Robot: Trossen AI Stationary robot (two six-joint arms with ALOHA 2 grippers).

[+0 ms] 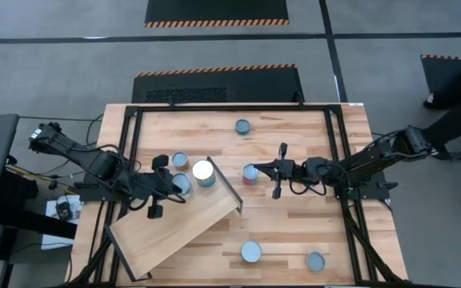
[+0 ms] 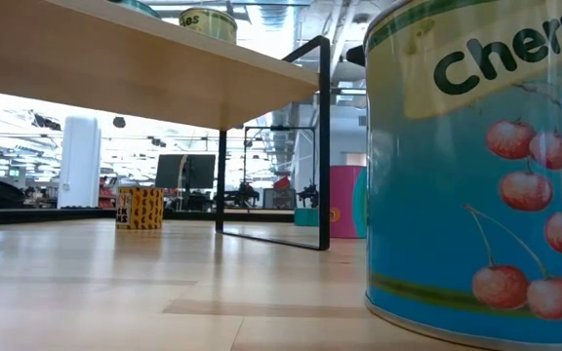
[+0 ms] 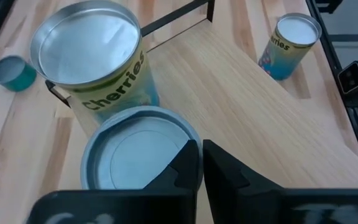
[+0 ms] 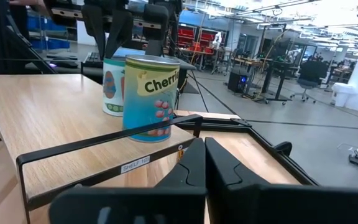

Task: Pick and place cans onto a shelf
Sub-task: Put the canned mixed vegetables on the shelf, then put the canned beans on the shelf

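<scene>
The shelf (image 1: 174, 228) is a raised light-wood plank lying aslant at the table's near left, with a dark rail (image 1: 225, 184) at its right end. A large Cherries can (image 1: 203, 172) and a smaller silver-topped can (image 1: 182, 184) stand on it by the rail. My left gripper (image 1: 172, 186) is shut just over the smaller can's lid (image 3: 129, 155). My right gripper (image 1: 256, 167) is shut beside a red can (image 1: 249, 175) on the table, and points at the rail (image 4: 104, 142). The red can is hidden in the right wrist view. My left gripper's shut fingers (image 3: 185, 165) stand over the near part of the smaller can's lid, slanting down from the table's left; I cannot tell whether they touch it. My right gripper's fingertips lie level at the red can's right edge; I cannot tell whether they touch it.
Other cans stand on the table: one at the far middle (image 1: 242, 126), one far of the shelf (image 1: 179, 160), two near the front edge (image 1: 250, 251) (image 1: 315, 261). The table's black frame (image 1: 338, 160) runs along its sides. A person stands at the far right (image 1: 454, 88).
</scene>
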